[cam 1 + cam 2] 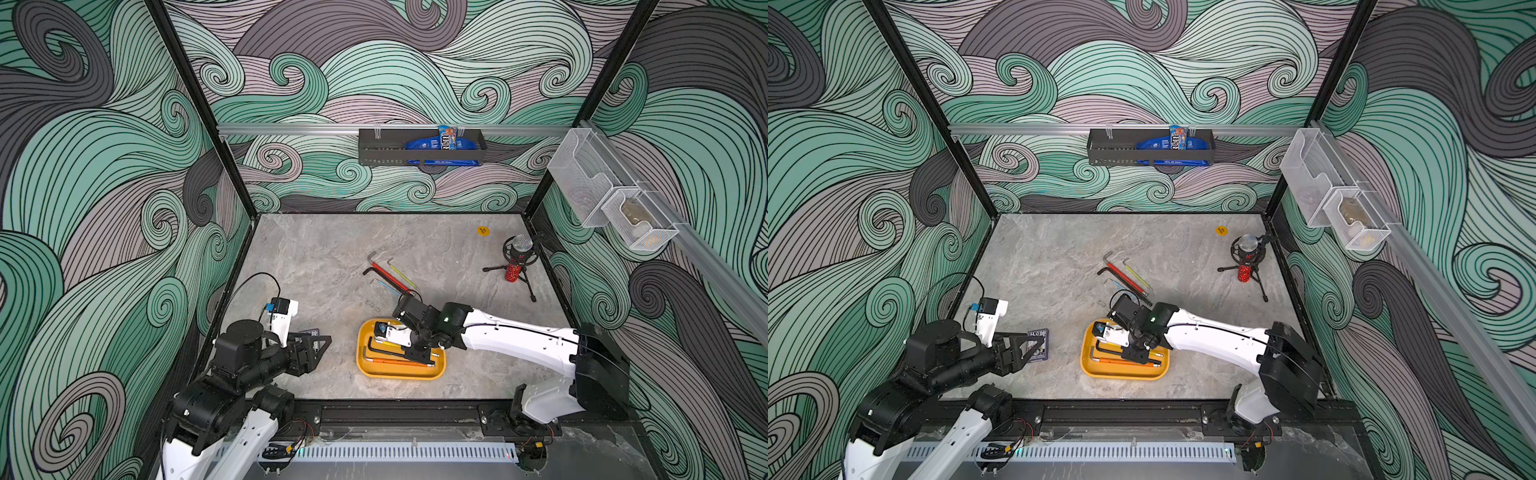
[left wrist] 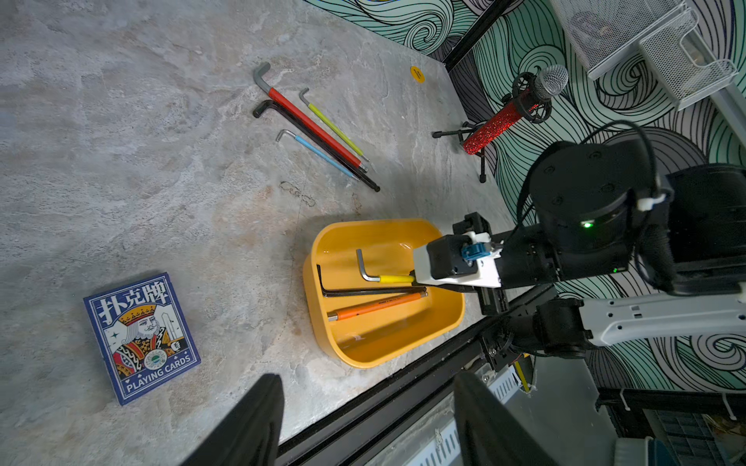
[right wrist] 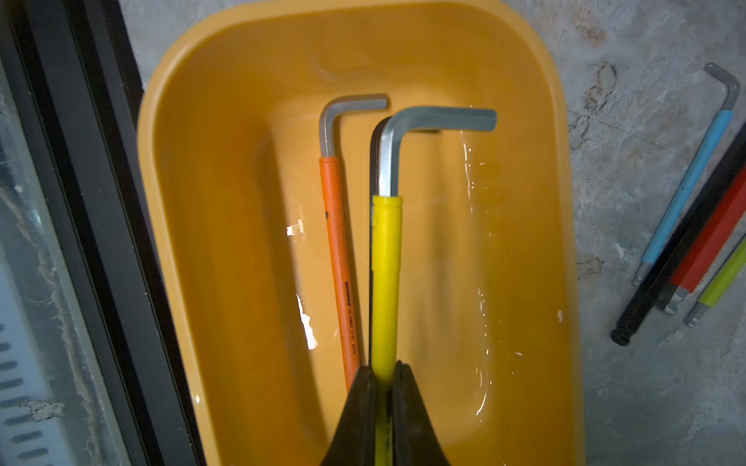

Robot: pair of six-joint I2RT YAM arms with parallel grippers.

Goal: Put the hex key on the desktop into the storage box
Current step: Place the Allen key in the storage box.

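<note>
Hex key [image 3: 386, 278] pinched in right fingers [image 3: 359, 419]; arm [image 1: 519, 336] outstretched — over storage box [image 3: 193, 242]

The yellow-sleeved hex key [image 3: 386, 278] hangs over the yellow-orange storage box [image 3: 202, 242].

Right arm [image 1: 519, 338] reaches out long from its base, forearm angled in toward centre, wrist tipped down. Right gripper [image 3: 386, 373] is pinched tight on the yellow hex key [image 3: 386, 274], one pad each side of the sleeve. Left arm [image 1: 245, 361] sits folded low by its base w/ elbow bent. Left gripper [image 2: 369, 397] points roughly level, hard to judge, jaws wide apart w/ nothing between.
</note>
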